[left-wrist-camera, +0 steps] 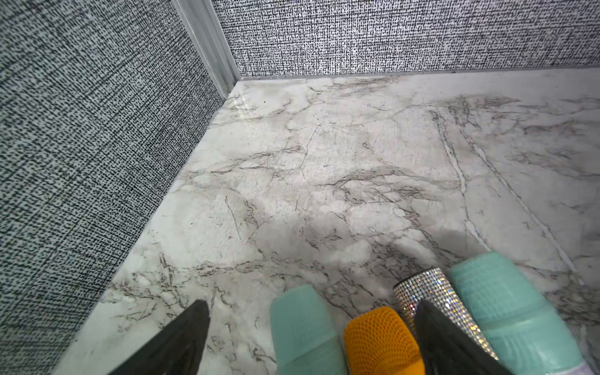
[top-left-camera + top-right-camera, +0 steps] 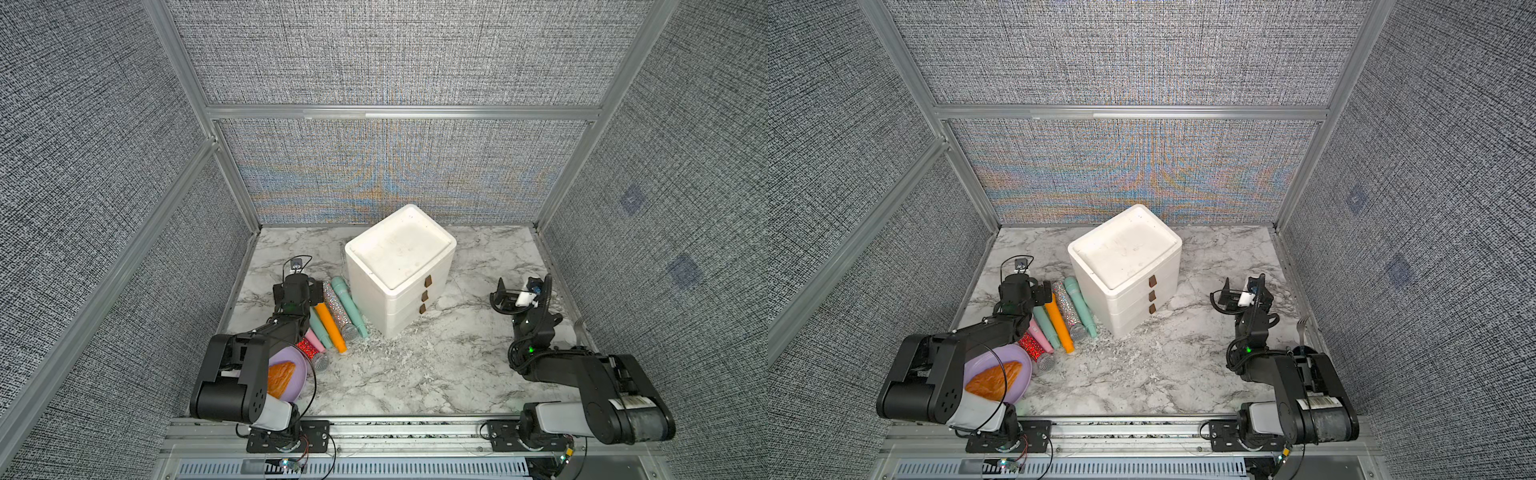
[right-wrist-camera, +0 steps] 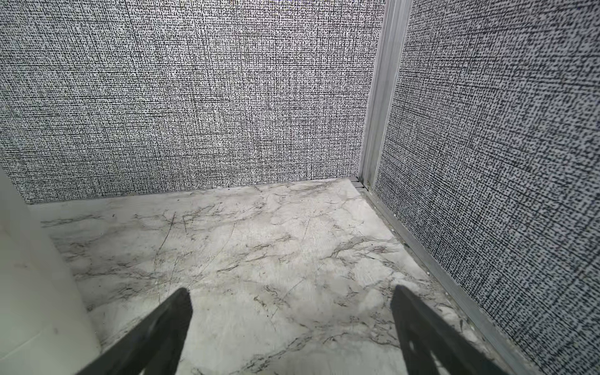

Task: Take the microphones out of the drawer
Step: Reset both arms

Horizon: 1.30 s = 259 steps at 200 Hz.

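- Fingers (image 1: 181, 337) of the left gripper (image 1: 311, 303) gape wide and empty over loose mics (image 2: 332, 316), at 9 o'clock from the drawer unit (image 2: 399, 257). Right gripper (image 3: 291, 292), at 3, same deal.
- Task's microphone is hidden: all drawers shut, can't tell which holds it. Probably pinch a brown tab (image 2: 428, 281) squarely, pull straight toward 5 o'clock.

Drawer unit (image 2: 399, 266) standing at middle of table (image 2: 436, 374), toward back wall, 3 drawers stacked 1 above another, fronts facing front-right. Row of microphones (image 2: 332, 324) lying side by side just left of unit, on table. Plate (image 2: 1022, 361) sitting in front of row, at front-left, pastry (image 2: 994, 380) lying on it, left arm reaching over both. Left gripper (image 1: 311, 305) hanging over row's far ends. Right gripper (image 3: 292, 292) hovering right of unit, well apart from it. Fork (image 2: 1304, 322) lying near right wall, behind right arm.
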{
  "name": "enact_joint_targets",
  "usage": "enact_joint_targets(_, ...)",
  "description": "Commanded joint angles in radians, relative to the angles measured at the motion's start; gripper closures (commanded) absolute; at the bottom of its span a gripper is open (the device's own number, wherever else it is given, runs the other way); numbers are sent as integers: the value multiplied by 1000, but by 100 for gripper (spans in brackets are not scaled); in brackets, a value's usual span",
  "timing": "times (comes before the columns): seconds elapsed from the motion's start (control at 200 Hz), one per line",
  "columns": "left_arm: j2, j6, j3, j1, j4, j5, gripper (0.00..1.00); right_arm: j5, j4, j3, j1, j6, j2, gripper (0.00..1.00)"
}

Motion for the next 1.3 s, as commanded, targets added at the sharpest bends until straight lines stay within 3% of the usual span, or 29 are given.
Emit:
enact_joint_targets(0.0,-31,-30,-67,5,107,-28,0,0,46,6,1,5,2,2)
enact_joint_targets(0.14,42,-7,-176,12,393,-51,0,0,50,4,0,5,0,2)
enact_joint_targets(0.28,-15,-43,-123,11,195,-42,0,1,50,3,1,4,2,2)
enact_joint_targets(1.291,-14,-41,-123,12,202,-41,0,1,48,6,0,4,0,2)
